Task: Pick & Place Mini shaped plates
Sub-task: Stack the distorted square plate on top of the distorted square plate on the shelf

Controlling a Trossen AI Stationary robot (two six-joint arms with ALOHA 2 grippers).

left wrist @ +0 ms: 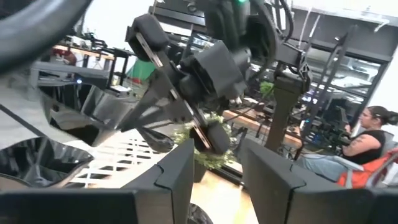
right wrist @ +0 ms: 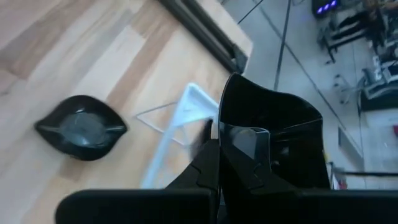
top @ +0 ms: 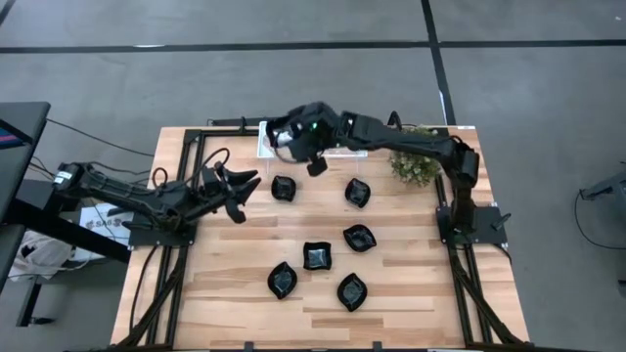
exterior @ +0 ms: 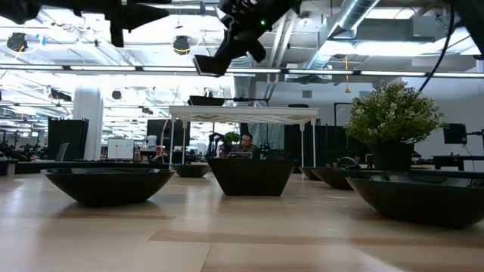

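Overhead, you are looking at a pale wooden desk (top: 235, 284) made of butcher-block strips, edged by dark rails and standing on a grey floor (top: 548, 98) marked with dark lines. Six mini shaped plates are lying loose on the wood: one (top: 284, 188) near the far middle, one (top: 358, 192) to its right, one (top: 359, 237) below that, a square one (top: 317, 256) at centre, and two leaf shapes (top: 283, 281) (top: 352, 291) nearest the front edge. The right tool (top: 315, 161) is hanging above the far edge beside the white tray (top: 266, 145); in its wrist view its fingers are gripping a square black plate (right wrist: 273, 143) by the rim. The left tool (top: 243, 196) is hovering over the desk's left side with fingers spread apart and nothing between them. A small potted plant (top: 415, 164) is standing at the far right. At desk height, you are seeing an open workshop with ceiling ducts, and a seated person (exterior: 246, 143) is showing far behind.
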